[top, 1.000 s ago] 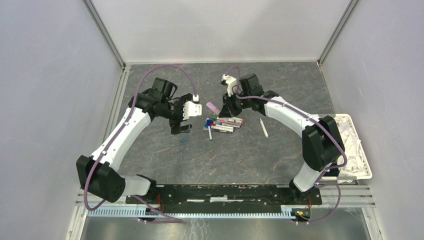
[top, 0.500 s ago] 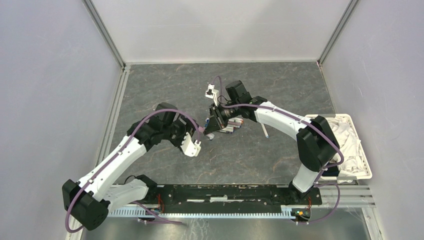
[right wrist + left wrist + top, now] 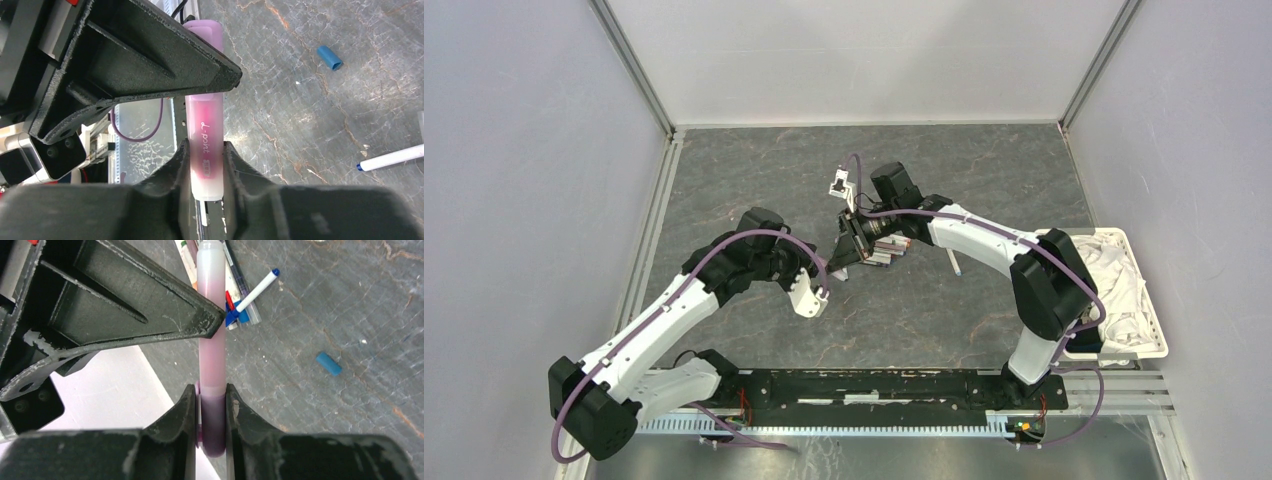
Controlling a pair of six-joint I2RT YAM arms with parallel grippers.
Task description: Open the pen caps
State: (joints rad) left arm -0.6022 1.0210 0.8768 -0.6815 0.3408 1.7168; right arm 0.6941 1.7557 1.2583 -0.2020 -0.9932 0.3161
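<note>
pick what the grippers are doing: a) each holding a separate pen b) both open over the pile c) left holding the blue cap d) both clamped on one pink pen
D: the left gripper and the right gripper are each closed on opposite ends of the same pink pen.

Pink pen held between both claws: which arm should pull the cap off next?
Left: the left claw pinches the cap; the right claw clamps the pen barrel, likely anchoring it.

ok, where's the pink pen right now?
Top view, mid-table, just left of the pen pile: the pink pen is held in mid-air, left gripper clamped on its purple cap, right gripper on its barrel.
</note>
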